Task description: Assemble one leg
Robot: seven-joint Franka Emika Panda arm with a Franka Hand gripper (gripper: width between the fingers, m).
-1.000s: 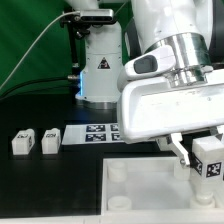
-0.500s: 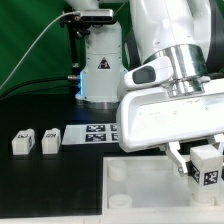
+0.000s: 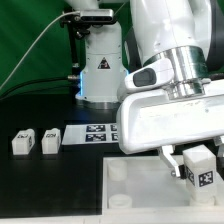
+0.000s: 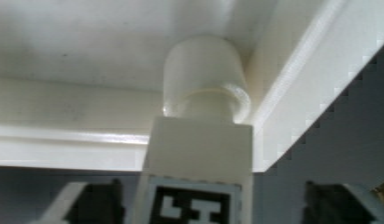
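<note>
My gripper (image 3: 198, 176) is open around the leg (image 3: 200, 168), a small white block with a black-and-white tag. The leg stands slightly tilted at the near corner of the white square top (image 3: 135, 190), at the exterior view's right. In the wrist view the leg (image 4: 203, 150) runs away from the camera between my dark fingers (image 4: 100, 205). Its narrow far end is at the mouth of the round socket in the top's corner. I cannot tell whether that end has entered the socket.
Two more white tagged legs (image 3: 20, 143) (image 3: 49, 140) stand at the exterior view's left. The marker board (image 3: 92, 133) lies behind the top. Round sockets (image 3: 118, 173) show on the top's left side. The arm's base (image 3: 100, 70) stands at the back.
The gripper has shifted toward the exterior view's left and slightly down with the leg, and the leg's tag face has turned and tilted.
</note>
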